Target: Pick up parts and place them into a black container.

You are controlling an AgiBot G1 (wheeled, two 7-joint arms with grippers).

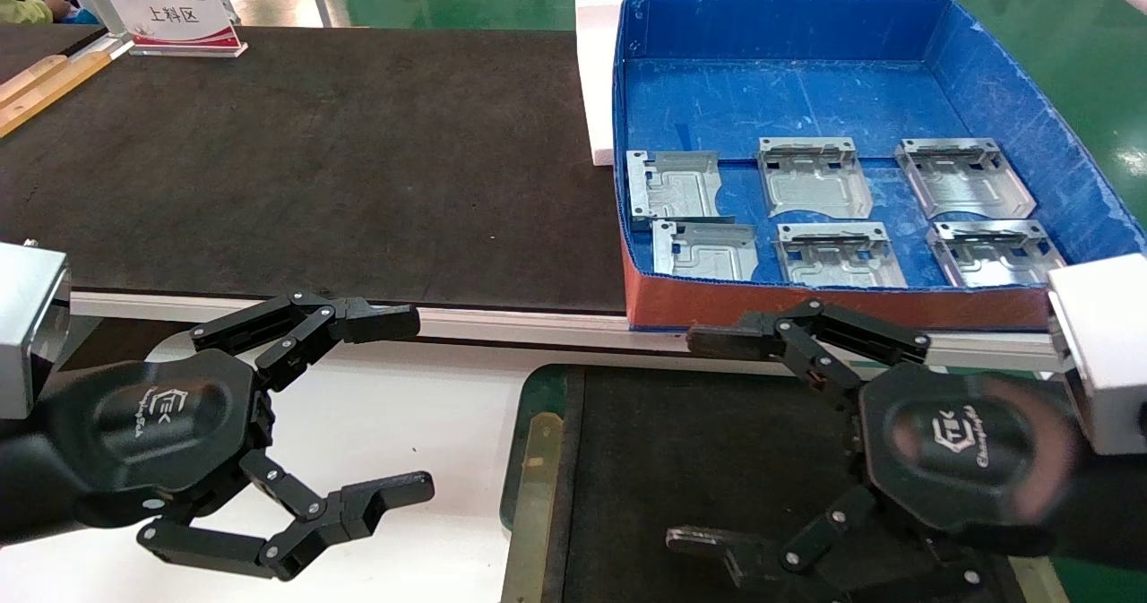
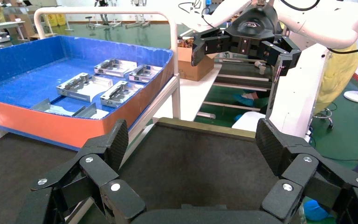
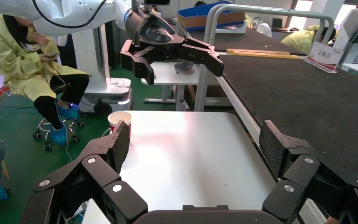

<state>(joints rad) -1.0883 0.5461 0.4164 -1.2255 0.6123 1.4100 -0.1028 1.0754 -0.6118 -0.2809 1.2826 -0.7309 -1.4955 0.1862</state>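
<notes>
While both arms hang low at the near edge, nothing is in the grip yet, so I'd call this the very start of a pick; the left hand (image 1: 408,406) sits at about eight o'clock in the head view, spread wide and empty over a white side table (image 1: 394,433); the right hand (image 1: 708,437) sits at about five o'clock, also spread wide and empty, right above the black container (image 1: 529,486), whose brass-coloured rim and green corner show beside it; its dark floor looks bare from here; the parts (image 1: 814,176), six silver plates in two rows of three, lie flat in the blue box (image 1: 1030,110) at about two o'clock, well apart from either hand; the nearest row lies just behind the box's red front wall; the next move, by my reading, calls for the right hand to lift, clear that red wall and come down on a plate's edge, since flat sheet metal gives little to bite on; the box rests on a long black-matted worktop (image 1: 314,155), with a red-and-white sign (image 1: 175,21) at eleven o'clock; green floor beyond, and in the right wrist view a seated person in yellow (image 3: 23,60).
</notes>
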